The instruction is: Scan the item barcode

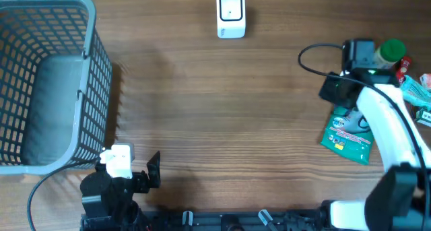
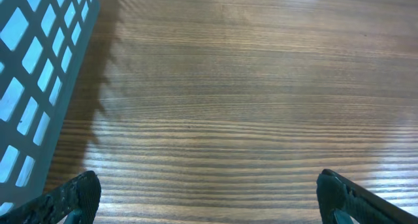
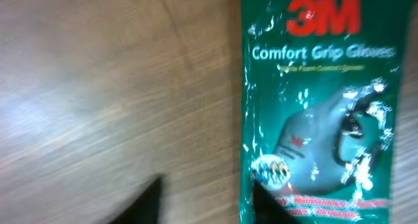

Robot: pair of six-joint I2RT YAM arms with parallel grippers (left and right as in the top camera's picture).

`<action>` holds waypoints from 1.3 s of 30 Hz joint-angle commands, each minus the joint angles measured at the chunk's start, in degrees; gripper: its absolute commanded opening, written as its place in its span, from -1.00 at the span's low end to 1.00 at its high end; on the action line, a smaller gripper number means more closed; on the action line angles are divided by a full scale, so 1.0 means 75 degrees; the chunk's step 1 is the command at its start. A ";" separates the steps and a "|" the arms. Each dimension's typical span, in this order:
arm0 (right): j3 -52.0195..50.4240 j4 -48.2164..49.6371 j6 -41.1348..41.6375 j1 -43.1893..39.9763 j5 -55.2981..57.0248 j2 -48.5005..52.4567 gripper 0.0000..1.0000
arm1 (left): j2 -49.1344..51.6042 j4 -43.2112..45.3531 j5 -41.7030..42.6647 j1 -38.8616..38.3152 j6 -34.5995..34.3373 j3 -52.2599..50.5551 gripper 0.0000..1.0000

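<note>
Left gripper (image 2: 209, 203) first: its jaws are standing spread as wide as they go, gripping nothing and hovering over bare table (image 2: 248, 100), with the basket (image 2: 39, 74) just off to one side. Over on the right, the right gripper (image 3: 209, 209) is showing two dark fingertips (image 3: 151, 199) a modest gap apart, straddling one long edge of the glove packet (image 3: 313, 113). They are not pinching it, only hanging above it.

Counting up: one grey basket, one white scanner (image 1: 230, 15) at the far edge, one green glove packet lying flat on the right of the table, one green-capped bottle (image 1: 390, 52) beyond it, plus other packaging (image 1: 419, 89) cut off at the edge.

The left arm is sitting folded back at the near edge by the basket's corner. The right arm is reaching out over the packet, its wrist pointing down.
</note>
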 commanded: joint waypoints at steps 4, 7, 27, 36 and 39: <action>-0.0542 0.0274 0.1099 -0.0067 0.1416 0.1518 -0.90 | -0.0032 0.0015 0.0012 -0.0032 -0.0067 -0.0032 1.00; -0.0554 0.0032 0.1521 -0.0396 0.2171 0.2022 -0.91 | -0.0032 0.0015 0.0012 -0.0032 -0.0070 -0.0032 1.00; -0.0029 0.0764 0.0373 -0.2541 -0.0178 0.0918 -0.91 | -0.0032 0.0015 0.0012 -0.0032 -0.0067 -0.0032 1.00; -0.0029 0.0819 -0.0274 -0.0927 -0.3258 -0.2296 -0.53 | -0.0032 0.0015 0.0012 -0.0032 -0.0067 -0.0032 1.00; -0.0029 0.0848 -0.0213 -0.0277 -0.3325 -0.3652 -0.38 | -0.0032 0.0015 0.0012 -0.0032 -0.0070 -0.0032 1.00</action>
